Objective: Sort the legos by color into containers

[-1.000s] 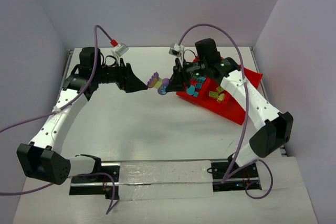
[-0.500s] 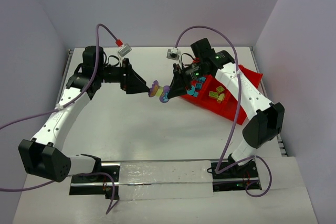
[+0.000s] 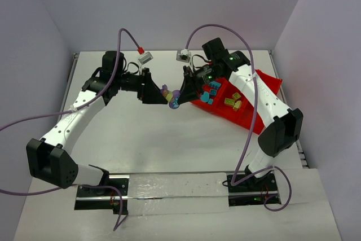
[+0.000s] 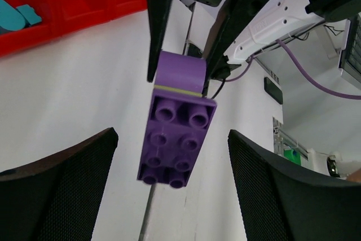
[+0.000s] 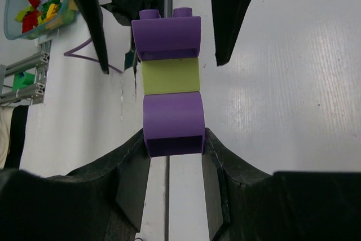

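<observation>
Right gripper (image 5: 174,146) is clamped on the brick stack (image 5: 171,77), which runs purple, yellow-green, purple, end to end. Its fingers (image 5: 131,176) pinch the purple brick (image 5: 173,118) at one end. The yellow-green brick (image 5: 170,77) and the second purple brick (image 5: 166,36) stick out past the tips.

Left gripper (image 4: 172,136) is wide. Its fingers (image 4: 67,179) sit either side of the stack's free end, studs facing the left wrist cam. There's a gap on both sides and no contact visible.

In the top view both grippers meet tip to tip over the table (image 3: 141,139), centre and towards the far side. The left gripper comes in from the left, the right gripper from the right, and the stack bridges between them.

Red tray (image 3: 256,118) is on the right, skewed, with its left corner just beside the right gripper. Teal bricks (image 3: 213,90) lie in its left compartment and yellow-green bricks (image 3: 233,101) in the next one to the right. The stack is left of the tray, not over it.
</observation>
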